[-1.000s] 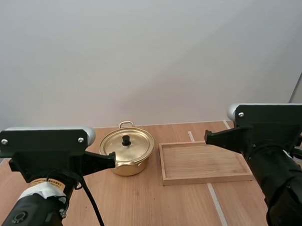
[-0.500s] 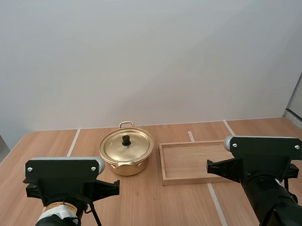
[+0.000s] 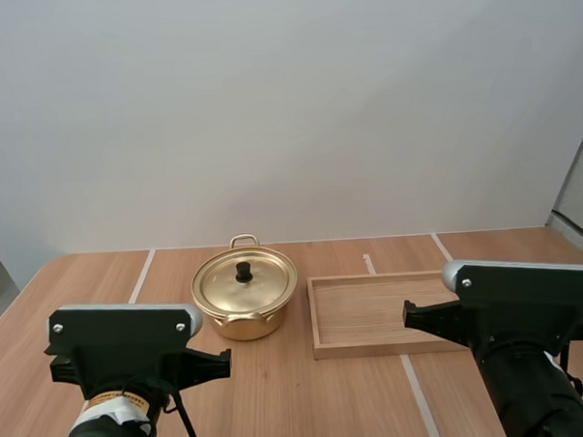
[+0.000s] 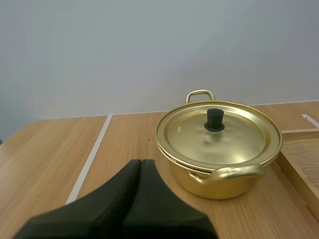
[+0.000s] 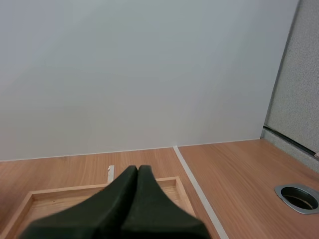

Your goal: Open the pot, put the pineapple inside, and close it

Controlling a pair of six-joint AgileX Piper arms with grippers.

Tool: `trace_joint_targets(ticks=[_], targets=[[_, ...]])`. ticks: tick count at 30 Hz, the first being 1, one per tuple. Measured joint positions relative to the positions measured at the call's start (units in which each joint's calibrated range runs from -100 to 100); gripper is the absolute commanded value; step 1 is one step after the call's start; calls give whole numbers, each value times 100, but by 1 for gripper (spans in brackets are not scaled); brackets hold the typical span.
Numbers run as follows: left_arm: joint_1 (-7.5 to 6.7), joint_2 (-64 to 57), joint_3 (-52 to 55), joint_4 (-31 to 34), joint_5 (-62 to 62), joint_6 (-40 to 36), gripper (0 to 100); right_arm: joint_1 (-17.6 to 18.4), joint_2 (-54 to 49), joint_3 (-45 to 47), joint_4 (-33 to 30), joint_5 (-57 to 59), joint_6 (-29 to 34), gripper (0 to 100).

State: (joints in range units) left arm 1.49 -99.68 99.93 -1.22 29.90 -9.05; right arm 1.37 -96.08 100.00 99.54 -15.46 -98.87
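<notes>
Left end effector (image 4: 141, 163) hangs seemingly short of pot (image 4: 219, 149).

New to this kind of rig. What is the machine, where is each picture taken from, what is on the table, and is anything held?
This is a robot with two arms, each ending in a black two-fingered gripper. The high view looks forward over the wooden table from behind the arms; the left arm and right arm are the dark blocks nearest the camera. The other two pictures come from cameras on the wrists. On the table stand a round gold metal pot with its lid on and, beside it on the right arm's side, a shallow rectangular wooden tray. The left gripper faces the pot, the right gripper the tray. Each shows as one dark wedge: both are shut and hold nothing.
</notes>
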Motion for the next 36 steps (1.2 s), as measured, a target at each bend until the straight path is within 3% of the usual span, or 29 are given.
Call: trace_joint_targets(ticks=[8,12,16,23,27,29,36], targets=[[0,0,0,0,0,0,0,-33,-153,0,-584,474,16,0],[0,0,0,0,0,0,0,-41,-153,0,-1099,539,623,0],[0,0,0,0,0,0,0,-49,-141,0,-2418,1189,2031,0],[0,0,0,0,0,0,0,-49,-141,0,-6252,3527,5425,0],[0,0,0,0,0,0,0,-77,-132,0,-7151,4225,6186,0],[0,0,0,0,0,0,0,-127,-115,0,-7936,4562,7016,0],[0,0,0,0,0,0,0,-182,-115,0,-8697,4685,8250,0]])
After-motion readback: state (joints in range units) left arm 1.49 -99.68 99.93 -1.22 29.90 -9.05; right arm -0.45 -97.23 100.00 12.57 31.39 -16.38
